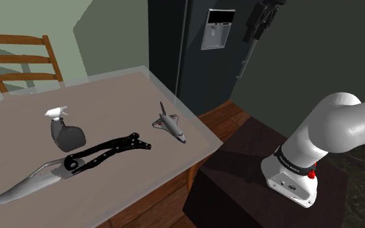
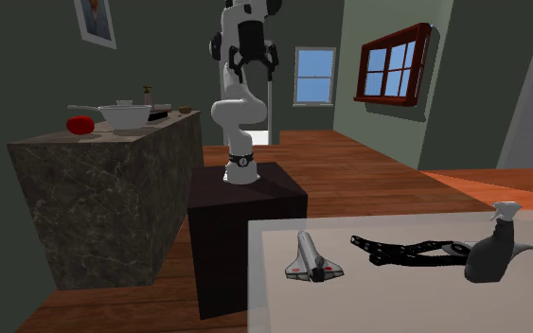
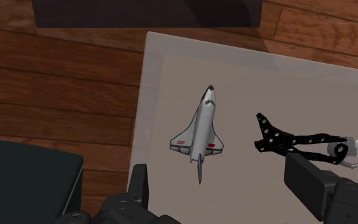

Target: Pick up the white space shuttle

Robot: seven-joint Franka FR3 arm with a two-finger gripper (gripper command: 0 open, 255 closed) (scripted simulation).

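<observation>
**A:** Where's the hand?

**B:** High up. In the shoulder view the hand (image 1: 257, 26) sits in the upper right of the frame, against the dark fridge (image 1: 194, 65). In the second exterior view it is at top centre, on the upright white arm (image 2: 236, 109).

**A:** Open or closed?

**B:** Spread wide. In the wrist view the two black fingers (image 3: 139, 184) stand far apart and clasp nothing.

**A:** And the shuttle?

**B:** The shuttle (image 3: 199, 127) lies flat on the desk (image 3: 247, 76), well below the hand and untouched. Its tail points towards the fingers and its nose away from them. It is white with a dark nose and red marks on the wings, and it lies close to the desk edge that borders the wood floor (image 3: 56, 83).

**A:** Where in the other frames?

**B:** In the shoulder view it is just left of centre, near the desk's right-hand edge. In the second exterior view it is at lower centre, near the desk's left edge, nose towards the stand (image 2: 245, 218).

**A:** Anything near it?

**B:** A black tool (image 1: 109, 149) with pierced handles and a silver blade lies beside it, not touching, towards the shoulder view's left. A dark bottle (image 1: 65, 133) with a white sprayer stands just beyond the tool. A wooden chair (image 1: 25, 61) is in the upper left of that frame.
</observation>
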